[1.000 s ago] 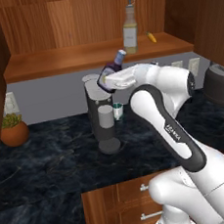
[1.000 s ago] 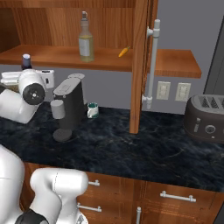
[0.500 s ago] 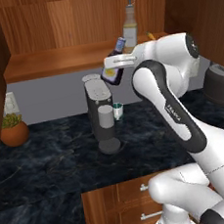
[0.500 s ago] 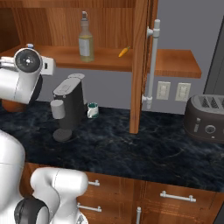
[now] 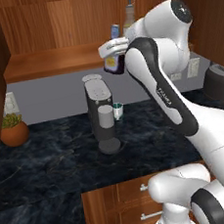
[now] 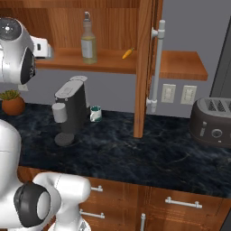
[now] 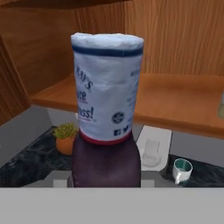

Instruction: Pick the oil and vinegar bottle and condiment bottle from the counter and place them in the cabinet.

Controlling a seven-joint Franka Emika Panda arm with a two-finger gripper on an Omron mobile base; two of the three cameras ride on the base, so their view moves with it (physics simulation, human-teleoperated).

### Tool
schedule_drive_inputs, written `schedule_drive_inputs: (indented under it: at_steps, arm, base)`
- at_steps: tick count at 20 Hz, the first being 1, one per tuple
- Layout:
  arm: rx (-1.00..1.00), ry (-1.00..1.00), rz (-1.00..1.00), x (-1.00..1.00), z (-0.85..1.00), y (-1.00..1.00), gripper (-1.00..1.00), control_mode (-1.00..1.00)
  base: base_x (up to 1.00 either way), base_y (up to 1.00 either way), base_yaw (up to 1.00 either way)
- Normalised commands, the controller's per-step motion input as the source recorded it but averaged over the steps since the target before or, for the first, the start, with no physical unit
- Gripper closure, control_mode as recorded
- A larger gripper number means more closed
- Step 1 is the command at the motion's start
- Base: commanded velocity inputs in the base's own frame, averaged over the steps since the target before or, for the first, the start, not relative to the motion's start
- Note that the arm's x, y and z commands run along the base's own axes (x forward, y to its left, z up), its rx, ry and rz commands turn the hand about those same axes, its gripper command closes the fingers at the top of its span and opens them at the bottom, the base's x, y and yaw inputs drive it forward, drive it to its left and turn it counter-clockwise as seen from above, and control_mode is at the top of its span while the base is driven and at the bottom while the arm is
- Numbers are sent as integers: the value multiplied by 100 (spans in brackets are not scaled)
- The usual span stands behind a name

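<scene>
The gripper (image 5: 112, 49) is higher than a second ago, now level with the cabinet (image 5: 54, 61) shelf instead of beside the coffee machine (image 5: 100, 113) top. The condiment bottle (image 5: 114, 59) rides up with it (clamped between the jaws), closer to the shelf front.

My gripper (image 5: 111, 49) holds the small squat dark purple-brown condiment bottle (image 5: 115, 59) above the grey coffee machine (image 5: 100, 112), level with the brown wood cabinet shelf (image 5: 54, 61). The tall clear oil and vinegar bottle (image 6: 88, 39) stands on that shelf, right of me. A small cup (image 6: 95, 113) sits on the dark marbled counter (image 6: 135, 153) just right of the machine, a potted plant (image 5: 13, 131) far left.
</scene>
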Motion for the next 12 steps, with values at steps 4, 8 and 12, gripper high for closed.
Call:
schedule_drive_inputs:
  at_steps: [4,8,12]
  arm:
    - [-21,-2,0,3,26,-9,100,-100]
    - [-14,0,0,6,1,-9,100,-100]
    - [-9,0,0,16,0,-14,100,-100]
  base:
    - [0,0,0]
    - [0,0,0]
    - [0,0,0]
